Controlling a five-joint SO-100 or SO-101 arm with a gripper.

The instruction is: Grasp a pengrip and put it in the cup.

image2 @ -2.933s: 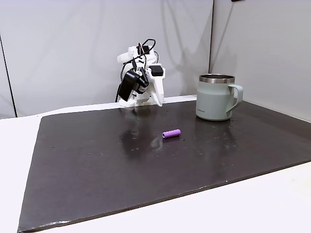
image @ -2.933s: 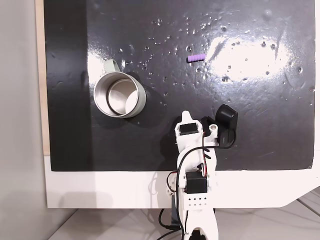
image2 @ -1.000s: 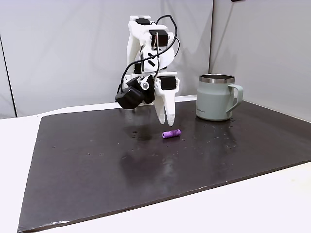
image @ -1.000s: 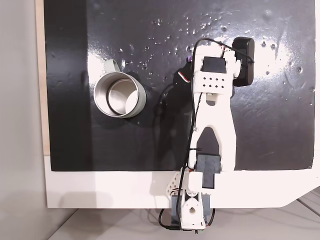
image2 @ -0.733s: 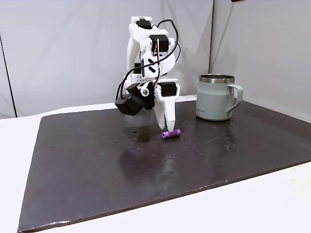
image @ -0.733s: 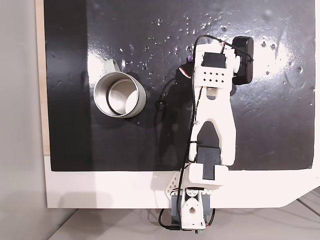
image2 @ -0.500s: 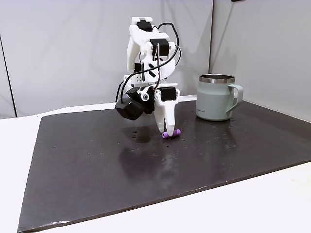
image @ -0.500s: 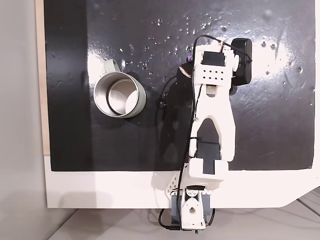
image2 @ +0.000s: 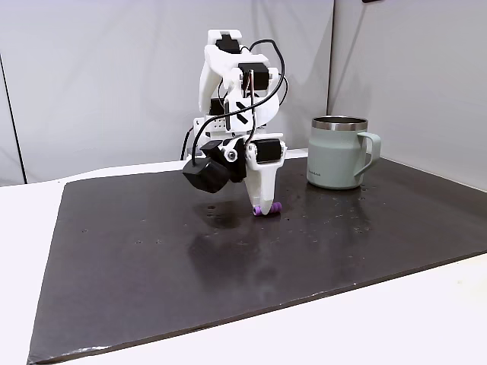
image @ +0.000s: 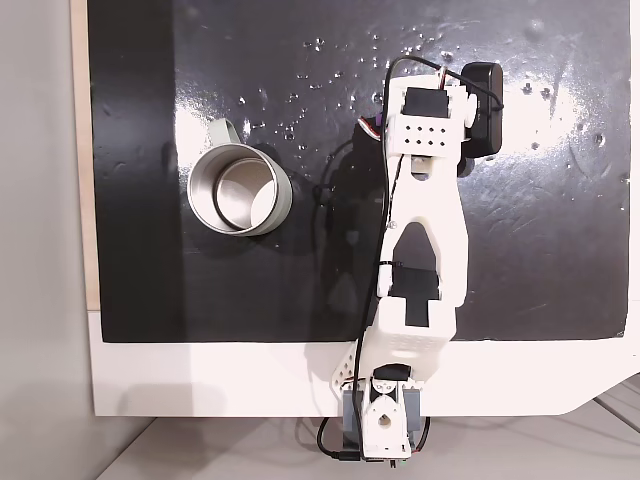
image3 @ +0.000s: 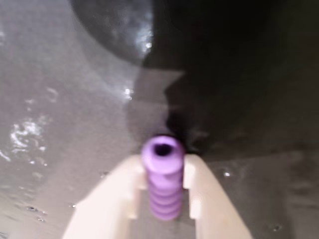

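Note:
In the wrist view the purple ribbed pengrip (image3: 162,186) lies end-on between my two cream fingers, which stand at its sides at the mat; my gripper (image3: 163,160) is closing on it. The side fixed view shows my gripper (image2: 261,207) pointing straight down with its tips on the black mat and the pengrip (image2: 271,208) peeking out beside them. The grey-green cup (image2: 335,156) stands upright to the right of the arm, handle to the right. From above, the cup (image: 283,205) sits left of my arm's wrist (image: 430,125), which hides the pengrip.
A black mat (image2: 152,258) covers the white table (image2: 426,319). My arm stretches from its base (image: 385,425) at the near edge out over the mat's middle. Bare mat lies between gripper and cup.
Over the last second the gripper came down from above the pengrip onto the mat and began closing its fingers round it. The cup stayed put.

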